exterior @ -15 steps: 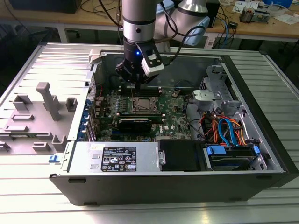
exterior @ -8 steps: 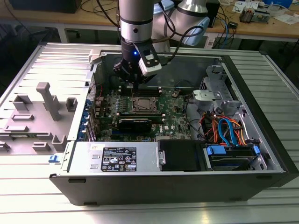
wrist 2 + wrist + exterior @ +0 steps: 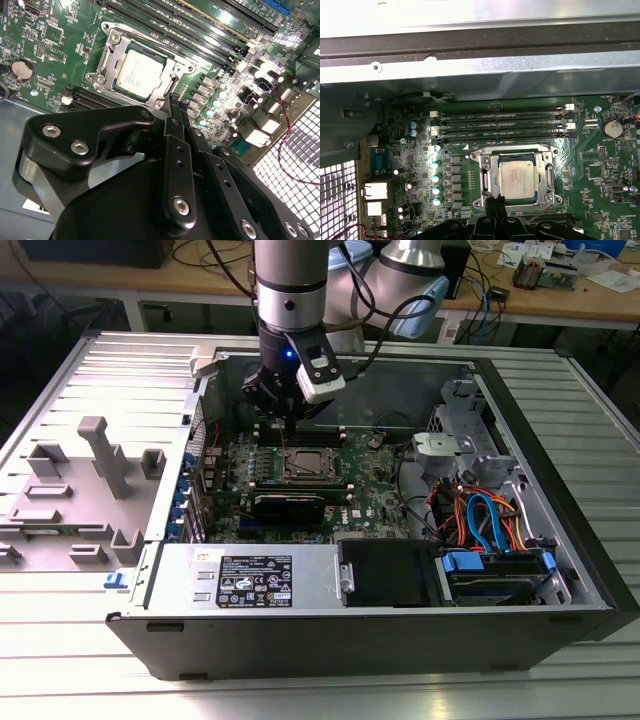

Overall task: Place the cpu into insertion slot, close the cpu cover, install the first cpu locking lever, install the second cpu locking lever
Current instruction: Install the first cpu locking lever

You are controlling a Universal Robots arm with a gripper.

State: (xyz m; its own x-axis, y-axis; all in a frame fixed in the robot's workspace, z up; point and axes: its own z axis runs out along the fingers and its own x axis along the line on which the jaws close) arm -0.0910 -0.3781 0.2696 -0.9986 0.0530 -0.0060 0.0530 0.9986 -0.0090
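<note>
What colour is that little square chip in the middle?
Dull silver. The cpu shows best in the second wrist view.

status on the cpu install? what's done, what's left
Done: the cpu sits in place, with the cpu cover lying flat around it.
In hand: the hand is shut, with its tips in the air above the cover.
Left: the locking levers. I cannot tell whether either is latched.
</note>
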